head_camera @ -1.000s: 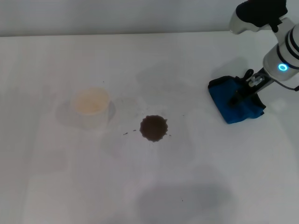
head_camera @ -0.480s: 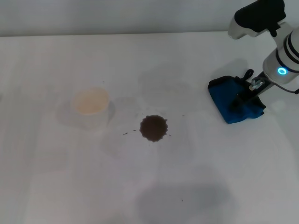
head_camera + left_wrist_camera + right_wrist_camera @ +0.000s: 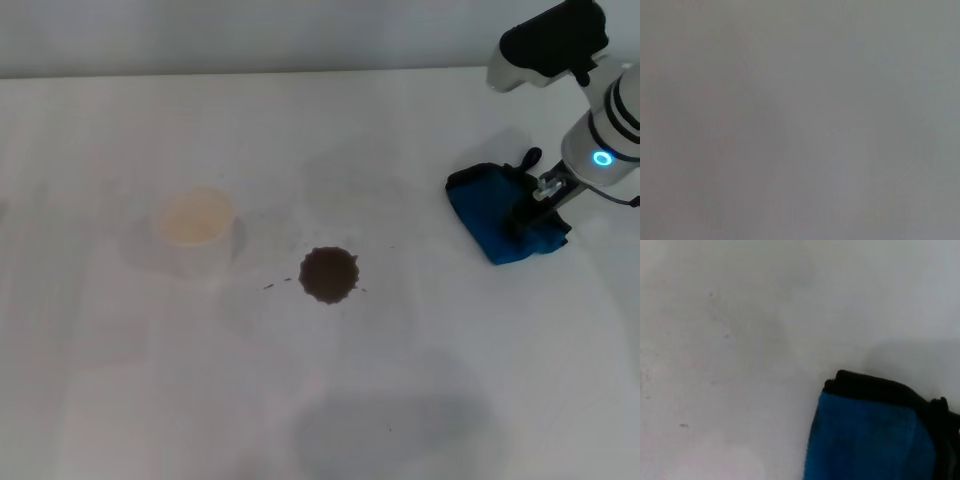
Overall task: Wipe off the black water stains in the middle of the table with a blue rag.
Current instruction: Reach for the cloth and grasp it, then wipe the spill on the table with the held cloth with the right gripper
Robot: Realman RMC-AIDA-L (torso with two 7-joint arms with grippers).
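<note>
Since the earlier frame the right gripper (image 3: 528, 207) had shifted slightly rightward on the blue rag (image 3: 497, 222), at the white surface's (image 3: 420, 400) right side; its finger spacing could not be told. The black water stains (image 3: 328, 274) lay mid-surface, beside a plastic cup (image 3: 195, 230).

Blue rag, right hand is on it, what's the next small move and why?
Probably close on the blue rag and lift it slightly. The right hand sits over it at the table's right side, while the black water stains lie untouched toward the middle.
</note>
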